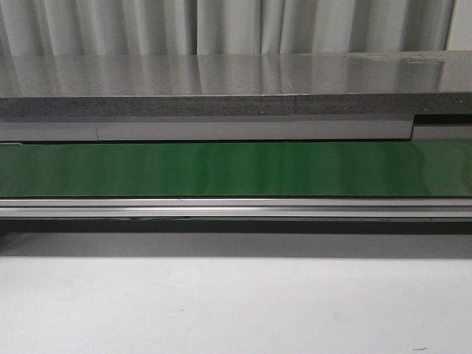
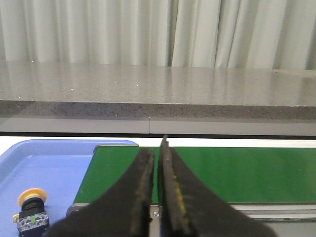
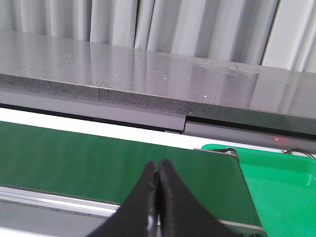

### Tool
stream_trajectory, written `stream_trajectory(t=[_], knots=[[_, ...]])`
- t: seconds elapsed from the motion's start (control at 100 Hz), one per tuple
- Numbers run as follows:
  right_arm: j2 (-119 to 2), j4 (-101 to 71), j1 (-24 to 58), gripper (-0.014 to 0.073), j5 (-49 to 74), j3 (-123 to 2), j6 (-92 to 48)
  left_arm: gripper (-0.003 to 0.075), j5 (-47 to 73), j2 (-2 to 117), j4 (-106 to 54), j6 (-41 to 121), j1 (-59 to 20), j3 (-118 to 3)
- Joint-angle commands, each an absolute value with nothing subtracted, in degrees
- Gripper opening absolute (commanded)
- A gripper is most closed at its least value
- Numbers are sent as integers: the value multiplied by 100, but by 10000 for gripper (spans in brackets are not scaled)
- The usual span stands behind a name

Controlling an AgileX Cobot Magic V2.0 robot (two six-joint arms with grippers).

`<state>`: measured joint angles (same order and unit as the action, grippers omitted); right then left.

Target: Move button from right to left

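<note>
**Button sits in the blue tray at the left end; both arms idle over the belt**

The button (image 2: 31, 213) lies in the blue tray (image 2: 54, 163) just beside the left end of the green belt (image 1: 236, 168), its yellow cap up and its dark body below. It shows only in the left wrist view; the front view has the belt bare, with no arm over it. That placement suggests the transfer is done, since the tray on the left is where the task wants it.

The left end effector (image 2: 158, 173) is clenched, its fingers nearly touching and holding nothing; it hangs above the belt's end, near the tray but apart from the button. The right end effector (image 3: 158, 170) is likewise clenched and empty, over the belt's right end beside a green tray (image 3: 276, 182), whose visible part holds nothing. Both seem parked clear of the belt so nothing is knocked. The grey tabletop (image 1: 221, 74) lies beyond the belt, before pale curtains (image 1: 221, 26).
</note>
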<state>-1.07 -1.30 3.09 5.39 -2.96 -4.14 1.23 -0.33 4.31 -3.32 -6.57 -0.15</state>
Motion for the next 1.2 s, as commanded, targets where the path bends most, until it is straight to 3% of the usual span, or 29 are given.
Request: stream_trajectory(t=[0.0,1.19], knots=[[47,-57,319,-68,-164,-173,-366,5,-386,-229,412,-395,-690,222],[149,-37,319,-68,-195,169,-154,5,-386,-229,412,-395,-690,222]])
